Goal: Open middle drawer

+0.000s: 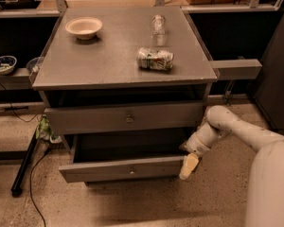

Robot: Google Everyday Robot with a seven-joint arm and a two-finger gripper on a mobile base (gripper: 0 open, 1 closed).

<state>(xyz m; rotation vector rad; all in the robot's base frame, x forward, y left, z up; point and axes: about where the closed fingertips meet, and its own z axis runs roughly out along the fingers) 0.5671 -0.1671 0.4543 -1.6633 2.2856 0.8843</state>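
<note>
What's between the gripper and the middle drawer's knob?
Nothing: the camera view shows only bare drawer front from the gripper, at the middle drawer's right end, to its knob.

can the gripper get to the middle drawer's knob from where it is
Probably yes. The gripper is at the right end of the middle drawer, at its pulled-out front, and nothing shows between it and the knob at the front's centre.
</note>
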